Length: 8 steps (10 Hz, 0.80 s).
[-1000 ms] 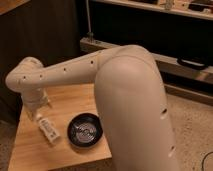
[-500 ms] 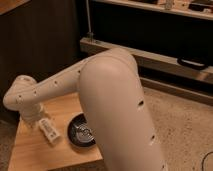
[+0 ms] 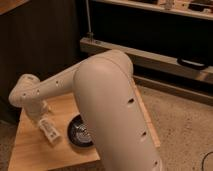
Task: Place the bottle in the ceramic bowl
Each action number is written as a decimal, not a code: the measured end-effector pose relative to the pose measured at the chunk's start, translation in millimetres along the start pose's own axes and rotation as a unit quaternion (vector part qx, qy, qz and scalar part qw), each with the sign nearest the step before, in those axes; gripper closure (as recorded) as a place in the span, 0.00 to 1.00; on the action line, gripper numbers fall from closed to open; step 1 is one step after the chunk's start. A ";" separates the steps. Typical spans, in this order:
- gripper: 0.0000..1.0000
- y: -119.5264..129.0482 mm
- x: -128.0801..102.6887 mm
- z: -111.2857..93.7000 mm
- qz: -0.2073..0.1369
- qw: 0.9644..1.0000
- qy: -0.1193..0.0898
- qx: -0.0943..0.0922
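Note:
The bottle (image 3: 49,130) is a small whitish plastic bottle lying on its side on the wooden table (image 3: 30,152), left of the bowl. The ceramic bowl (image 3: 79,134) is black and glossy, and its right part is hidden behind my big white arm (image 3: 112,110). My gripper (image 3: 42,111) hangs below the wrist at the left, just above the far end of the bottle, and is mostly hidden by the wrist.
A dark cabinet with a metal rail (image 3: 150,55) stands behind the table. A speckled floor (image 3: 185,130) lies to the right. The table's front edge is near the bottom of the view.
My arm has swung lower and forward, covering more of the bowl. The wrist has dropped closer to the bottle. Bottle and bowl lie where they were.

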State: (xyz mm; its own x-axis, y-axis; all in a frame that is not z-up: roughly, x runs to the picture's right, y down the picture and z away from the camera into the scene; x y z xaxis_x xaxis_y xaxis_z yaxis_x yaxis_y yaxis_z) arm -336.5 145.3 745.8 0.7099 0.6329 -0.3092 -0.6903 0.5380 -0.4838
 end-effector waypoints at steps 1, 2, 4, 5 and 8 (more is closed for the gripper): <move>0.35 0.1 -2.5 6.1 0.000 1.000 0.003 0.000; 0.35 0.6 -4.8 13.6 -0.001 1.000 0.010 0.002; 0.35 3.4 -7.7 28.9 -0.003 1.000 0.023 0.006; 0.35 4.6 -8.3 37.5 -0.004 1.000 0.030 0.008; 0.35 1.5 -4.7 63.7 -0.002 0.998 0.053 0.016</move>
State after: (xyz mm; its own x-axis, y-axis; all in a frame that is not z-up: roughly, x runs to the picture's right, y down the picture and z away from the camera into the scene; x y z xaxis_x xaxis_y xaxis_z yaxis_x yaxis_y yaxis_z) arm -349.8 178.6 798.7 0.7230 0.5685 -0.3926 -0.6896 0.5591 -0.4603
